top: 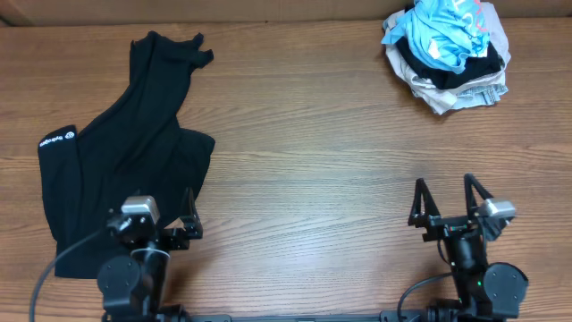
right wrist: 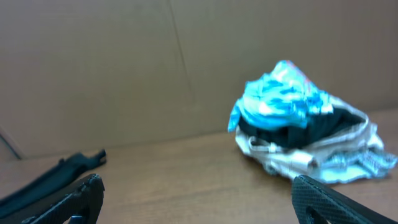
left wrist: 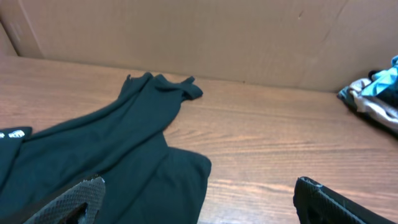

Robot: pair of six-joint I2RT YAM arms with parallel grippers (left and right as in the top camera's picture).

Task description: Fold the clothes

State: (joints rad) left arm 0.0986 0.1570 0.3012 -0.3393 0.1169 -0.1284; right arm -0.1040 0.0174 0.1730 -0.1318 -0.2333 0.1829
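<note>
— Found the black top [top: 125,161] where?
— Spotted it rumpled on the left part of the desk [top: 313,161], narrow end reaching toward the far edge, white logo [top: 58,139] near its left edge.
— And placed how against the left hand [top: 168,210]?
— Saw the left hand over the top's near right corner, fingers [left wrist: 74,199] spread wide, gripping nothing. Noticed cloth below one finger and bare wood below the other.
— Noted the right hand [top: 444,192] too?
— Yes, spread wide as well and empty, over bare desk at the near right, well apart from the top.
— Anything farther out?
— Picked out a heap of garments [top: 451,54] at the far right corner: light blue print on top, black in the middle, beige and white beneath. Made out a cardboard wall [left wrist: 186,31] behind the desk.
— Hard to make out?
— Could not read the logo lettering. Lost part of the top's near edge behind the left arm from overhead. Got only a blurred heap in the right wrist view.
</note>
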